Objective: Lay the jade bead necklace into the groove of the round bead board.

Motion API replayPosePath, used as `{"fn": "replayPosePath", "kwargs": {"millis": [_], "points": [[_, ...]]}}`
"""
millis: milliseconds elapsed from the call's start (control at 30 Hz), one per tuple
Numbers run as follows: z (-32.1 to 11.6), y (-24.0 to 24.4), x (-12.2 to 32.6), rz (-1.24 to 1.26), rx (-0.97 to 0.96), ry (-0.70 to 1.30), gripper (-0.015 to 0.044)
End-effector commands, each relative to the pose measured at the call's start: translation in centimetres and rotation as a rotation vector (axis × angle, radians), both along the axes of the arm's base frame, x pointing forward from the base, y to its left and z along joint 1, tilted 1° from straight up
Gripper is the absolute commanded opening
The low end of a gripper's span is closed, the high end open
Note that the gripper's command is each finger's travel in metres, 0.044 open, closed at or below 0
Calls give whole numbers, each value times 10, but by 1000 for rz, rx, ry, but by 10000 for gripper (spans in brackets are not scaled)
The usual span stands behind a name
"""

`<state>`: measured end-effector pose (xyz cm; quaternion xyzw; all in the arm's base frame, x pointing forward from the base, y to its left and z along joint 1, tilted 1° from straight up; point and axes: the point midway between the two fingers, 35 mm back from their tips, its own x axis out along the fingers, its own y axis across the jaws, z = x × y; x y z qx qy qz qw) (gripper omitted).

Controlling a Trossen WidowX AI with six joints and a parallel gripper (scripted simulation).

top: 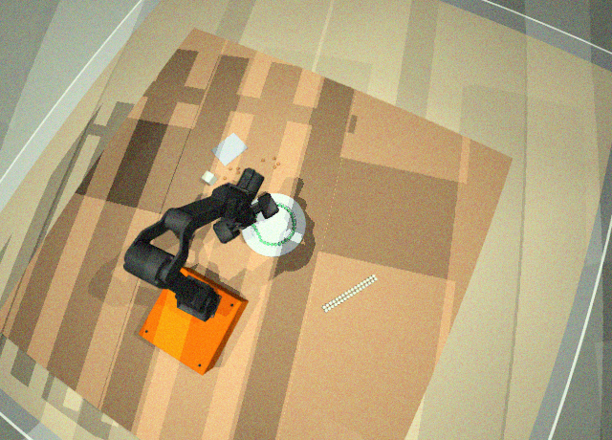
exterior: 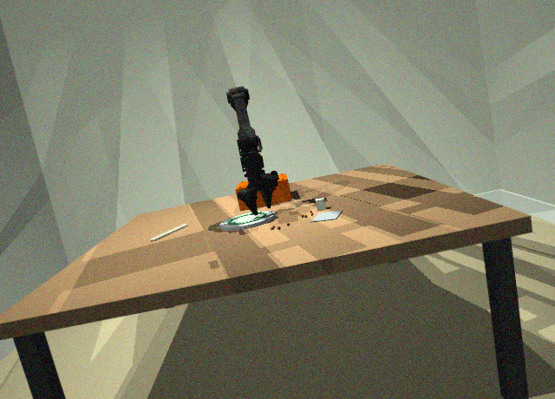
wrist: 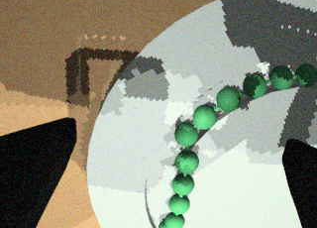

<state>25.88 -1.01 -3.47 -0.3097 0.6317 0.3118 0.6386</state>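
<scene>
The jade bead necklace (top: 295,225) (wrist: 205,117) lies as a green loop on the round white bead board (top: 273,252) (exterior: 226,227) (wrist: 119,164). In the wrist view the beads bend sharply near the middle, and a thin dark curved line shows on the board outside the lower beads. I cannot tell whether every bead sits down in the groove. My gripper (top: 247,219) (exterior: 262,210) (wrist: 183,141) is open over the board's edge, its fingers wide apart on either side of the bead line, holding nothing. The arm hides the loop's upper left part in the top view.
A double row of white beads (top: 349,293) (exterior: 168,232) lies to one side of the board. On the other side are a pale flat square (top: 229,148) (exterior: 327,216), a small white block (top: 208,178) (exterior: 320,203) and several tiny brown beads. The orange base (top: 197,337) stands behind.
</scene>
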Motion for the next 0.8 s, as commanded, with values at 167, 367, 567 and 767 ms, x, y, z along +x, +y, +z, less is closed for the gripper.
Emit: {"fn": "replayPosePath", "kwargs": {"millis": [167,367,567,767], "points": [[3,0,1,-4,0,-7,440],[3,0,1,-4,0,-7,440],[19,-5,-1,30,-1,-7,335],[34,-11,-5,64,-2,-7,177]]}}
